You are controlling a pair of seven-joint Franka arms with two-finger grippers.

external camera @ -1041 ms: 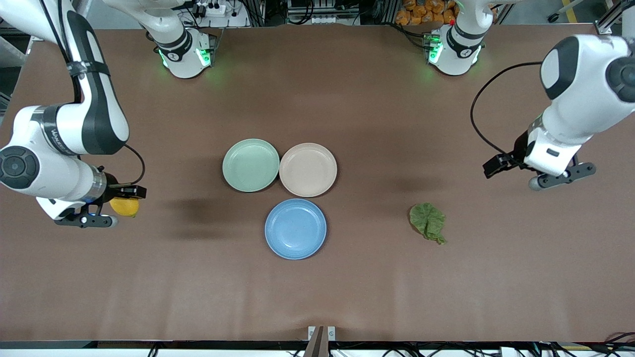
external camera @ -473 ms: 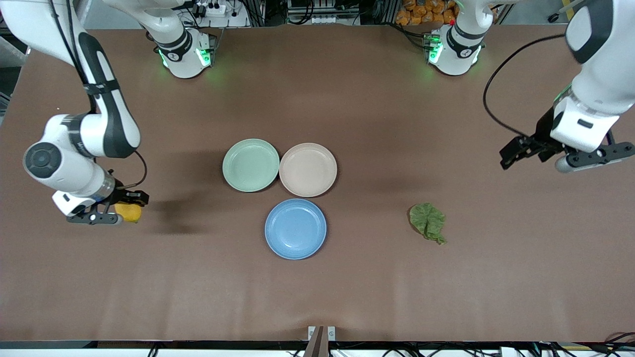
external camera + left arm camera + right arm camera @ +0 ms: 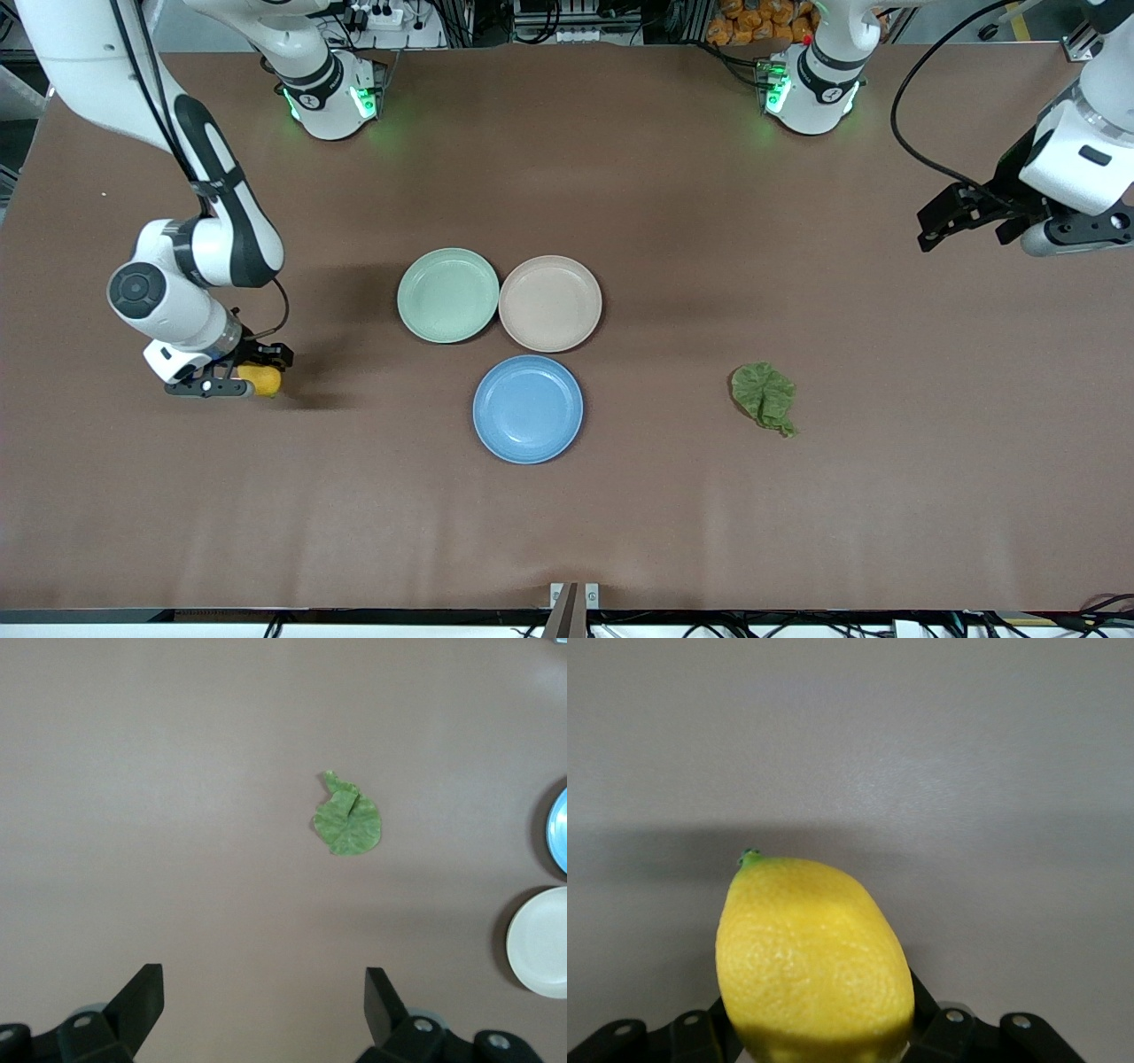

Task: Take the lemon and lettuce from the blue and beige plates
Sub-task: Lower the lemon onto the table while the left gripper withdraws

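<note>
The yellow lemon [image 3: 264,381] [image 3: 815,957] is clamped between the fingers of my right gripper [image 3: 257,374] [image 3: 819,1032], low over the table at the right arm's end. The crinkled green lettuce [image 3: 764,395] [image 3: 348,815] lies flat on the bare table toward the left arm's end. My left gripper [image 3: 950,217] [image 3: 263,997] hangs open and empty high over that end, well apart from the leaf. The blue plate [image 3: 528,409] [image 3: 560,828] and the beige plate [image 3: 550,303] [image 3: 542,943] sit mid-table with nothing on them.
A mint-green plate [image 3: 447,295], also bare, touches the beige plate on the side toward the right arm's end. The two arm bases [image 3: 330,97] [image 3: 811,89] stand along the table's edge farthest from the front camera. Brown tabletop surrounds the plates.
The right gripper has come down toward the table with the lemon still in it. The left arm has lifted and drawn back toward its own end. Lettuce and plates have not moved.
</note>
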